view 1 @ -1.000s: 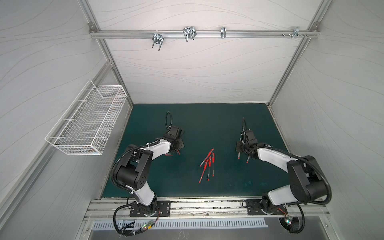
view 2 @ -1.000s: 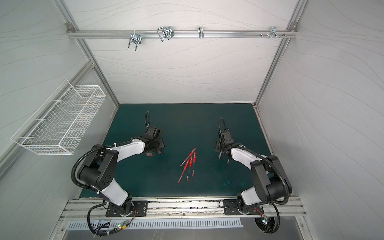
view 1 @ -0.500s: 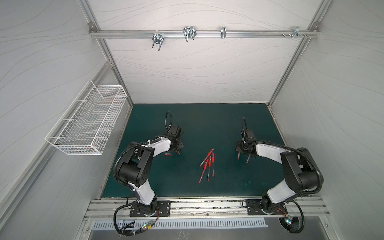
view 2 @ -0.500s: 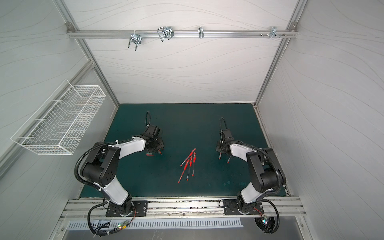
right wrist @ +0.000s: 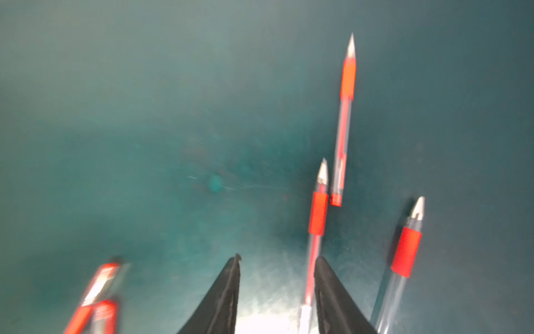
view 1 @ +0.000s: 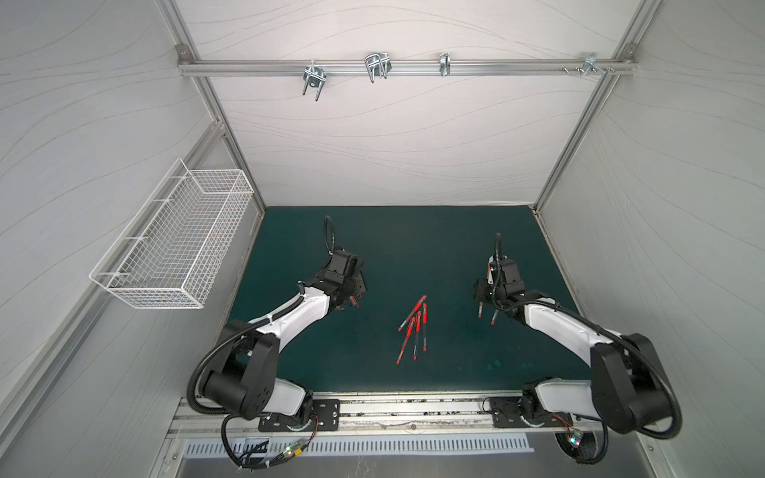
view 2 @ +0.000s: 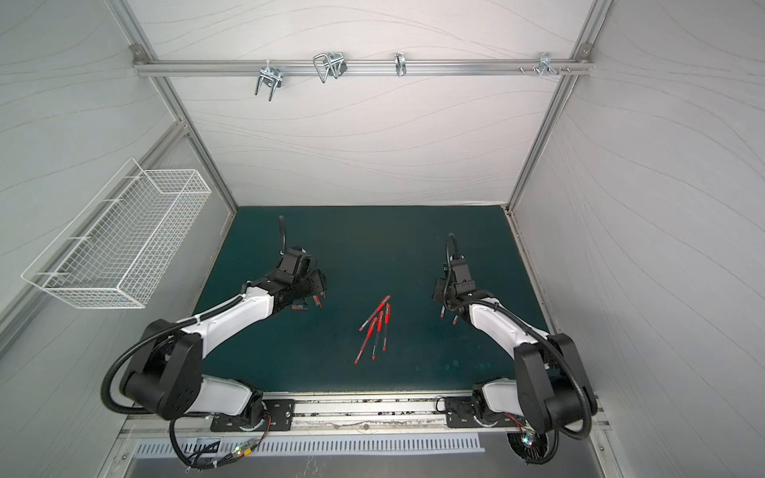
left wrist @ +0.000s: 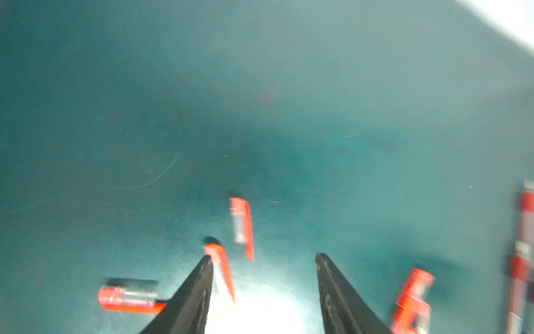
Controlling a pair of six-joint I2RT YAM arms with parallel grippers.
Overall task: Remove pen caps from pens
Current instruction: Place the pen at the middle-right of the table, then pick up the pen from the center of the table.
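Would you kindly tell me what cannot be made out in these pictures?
Both top views: the pile of pens is too small to count caps.
Left wrist view: blur hides whether the cap touches the left gripper.
Right wrist view: the edge cuts off the pen at the right gripper.

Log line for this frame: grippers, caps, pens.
left gripper: open, over loose pen caps | right gripper: open, over uncapped pens | other pens: clustered at mat centre, untouched
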